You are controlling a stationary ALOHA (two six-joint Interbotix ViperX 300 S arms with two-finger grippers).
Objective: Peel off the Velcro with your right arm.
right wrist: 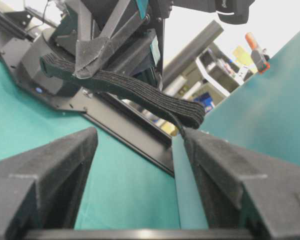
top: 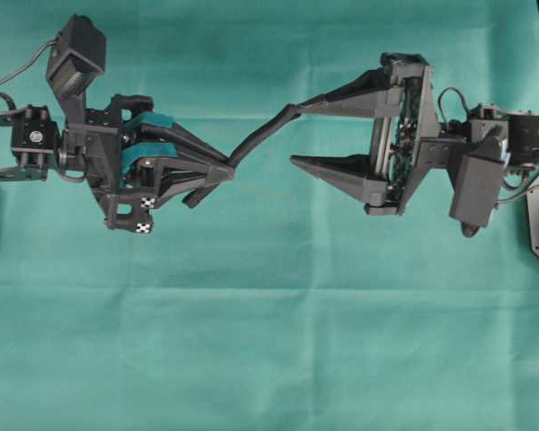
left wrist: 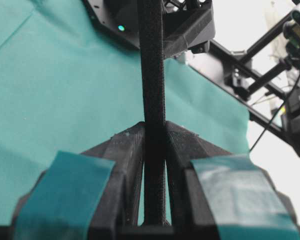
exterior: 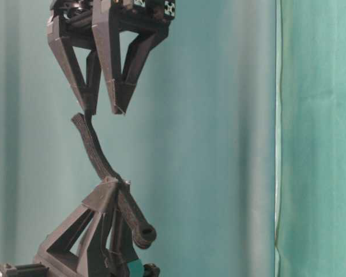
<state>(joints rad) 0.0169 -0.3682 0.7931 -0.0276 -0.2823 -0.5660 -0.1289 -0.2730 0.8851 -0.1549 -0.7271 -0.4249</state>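
The Velcro (top: 260, 135) is a thin black strap held in the air over the green cloth. My left gripper (top: 223, 171), with teal-taped fingers, is shut on one end of it; the left wrist view shows the strap (left wrist: 153, 75) pinched between the tips (left wrist: 154, 131). Its rounded end sticks out behind the jaws (exterior: 143, 234). My right gripper (top: 293, 136), plain black, is open and faces the left one. The strap's free end (right wrist: 190, 115) rests against the tip of one right finger (right wrist: 205, 150); the other finger (right wrist: 65, 155) is well apart from it.
Green cloth (top: 269, 341) covers the table. A black rail (right wrist: 125, 135) runs along the table's edge behind the left arm, with clutter beyond it. A checkered tag (top: 144, 227) sits on the left gripper.
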